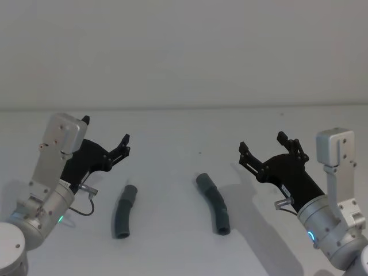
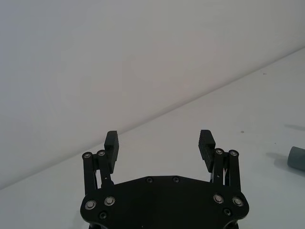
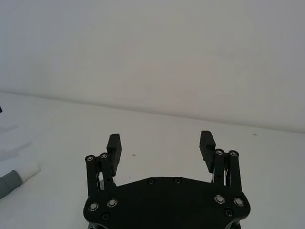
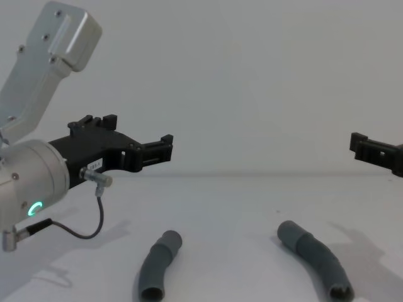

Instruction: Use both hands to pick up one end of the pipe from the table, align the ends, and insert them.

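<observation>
Head view: left gripper point(image 1: 106, 130) at 9 o'clock above the table point(image 1: 172, 138), jaws wide apart, holding nothing. Right gripper point(image 1: 262, 142) at 3 o'clock, jaws also apart, holding nothing. Two pipe pieces lie flat on the table between them: shorter piece point(image 1: 123, 211) at 7 o'clock, longer piece point(image 1: 213, 203) at 5 o'clock. They are well apart, and neither gripper touches them.

Left wrist view: fingers point(image 2: 111, 143) spread, gap bare. One grey pipe end point(image 2: 296, 158) rests on the table off to the side.

Right wrist view: fingers point(image 3: 113, 145) spread, gap bare. A grey piece with a whitish tip point(image 3: 29, 171) lies on the table to the side; cannot tell which piece.

Chest view: left gripper point(image 4: 138, 130) at 9 o'clock, clear of the table. Right gripper point(image 4: 362, 146) at 3 o'clock, cut by the edge. Shorter piece point(image 4: 158, 264) at 7, longer piece point(image 4: 315, 257) at 5, both lying on the table.
</observation>
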You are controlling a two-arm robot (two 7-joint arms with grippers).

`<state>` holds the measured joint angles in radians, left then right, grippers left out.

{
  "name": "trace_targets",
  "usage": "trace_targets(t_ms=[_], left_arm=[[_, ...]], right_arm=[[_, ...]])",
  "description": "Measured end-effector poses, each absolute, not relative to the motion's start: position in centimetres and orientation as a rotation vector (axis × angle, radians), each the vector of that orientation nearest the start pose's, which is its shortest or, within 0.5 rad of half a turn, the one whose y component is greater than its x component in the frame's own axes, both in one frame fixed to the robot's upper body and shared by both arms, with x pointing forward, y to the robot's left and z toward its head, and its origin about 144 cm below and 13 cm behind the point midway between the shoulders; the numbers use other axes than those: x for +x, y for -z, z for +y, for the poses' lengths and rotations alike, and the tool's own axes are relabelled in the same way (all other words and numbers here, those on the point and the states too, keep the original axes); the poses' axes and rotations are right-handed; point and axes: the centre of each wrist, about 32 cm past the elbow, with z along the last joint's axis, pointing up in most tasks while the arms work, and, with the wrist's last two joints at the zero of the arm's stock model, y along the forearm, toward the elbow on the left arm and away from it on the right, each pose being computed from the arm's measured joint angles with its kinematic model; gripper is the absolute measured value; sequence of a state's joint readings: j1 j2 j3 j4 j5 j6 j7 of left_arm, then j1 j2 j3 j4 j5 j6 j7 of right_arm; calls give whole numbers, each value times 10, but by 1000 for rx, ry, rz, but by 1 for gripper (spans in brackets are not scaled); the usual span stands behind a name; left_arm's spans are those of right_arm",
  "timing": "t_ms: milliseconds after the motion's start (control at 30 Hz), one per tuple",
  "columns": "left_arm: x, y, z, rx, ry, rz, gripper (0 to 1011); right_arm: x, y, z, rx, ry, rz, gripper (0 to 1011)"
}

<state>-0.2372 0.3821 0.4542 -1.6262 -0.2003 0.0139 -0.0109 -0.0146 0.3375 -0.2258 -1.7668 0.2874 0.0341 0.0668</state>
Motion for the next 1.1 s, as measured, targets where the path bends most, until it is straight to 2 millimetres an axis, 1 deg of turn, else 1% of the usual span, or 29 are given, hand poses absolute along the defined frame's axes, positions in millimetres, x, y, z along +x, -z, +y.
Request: trace_targets(t_ms=[1100], left_arm=[[492,-1204,198,61,-1124,-268,1001]], right_arm=[[443,-1189,-237,26,1229,-75,1000]])
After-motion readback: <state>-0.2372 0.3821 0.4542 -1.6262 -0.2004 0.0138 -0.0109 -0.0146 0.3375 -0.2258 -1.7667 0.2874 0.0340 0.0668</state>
